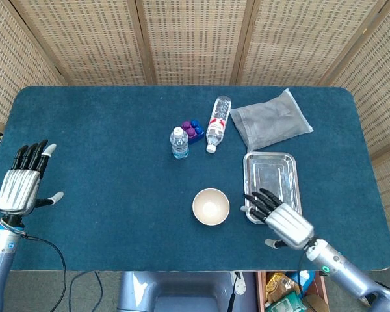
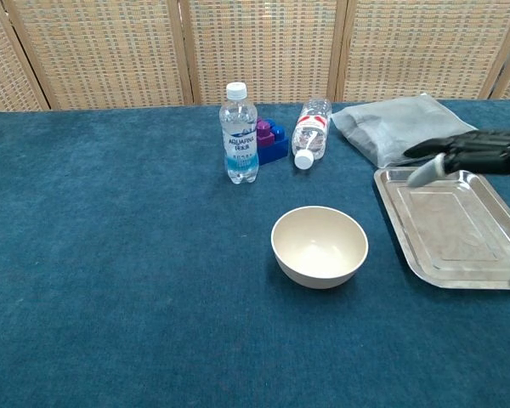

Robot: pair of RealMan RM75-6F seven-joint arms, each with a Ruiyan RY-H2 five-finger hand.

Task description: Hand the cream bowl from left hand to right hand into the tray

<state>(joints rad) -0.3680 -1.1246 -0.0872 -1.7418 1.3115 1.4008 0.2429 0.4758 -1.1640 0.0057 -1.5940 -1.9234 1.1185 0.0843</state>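
Head view gives us one cream bowl (image 1: 211, 207), one metal tray (image 1: 272, 184), two water bottles: one upright (image 1: 179, 143), one lying (image 1: 217, 123). Our left hand (image 1: 23, 184) and right hand (image 1: 281, 218) hold nothing, fingers spread.

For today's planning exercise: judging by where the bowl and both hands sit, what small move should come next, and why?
Probably the left hand should move toward the cream bowl. The bowl rests untouched on the table, the left hand is open far off, and the right hand is open at the tray.

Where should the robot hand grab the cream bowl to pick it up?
Probably the rim. The cream bowl stands upright with its mouth open and nothing in it, so fingers could go inside and the thumb outside. The left robot hand is open, far off to the bowl's left, so coming down onto the left rim looks easiest.
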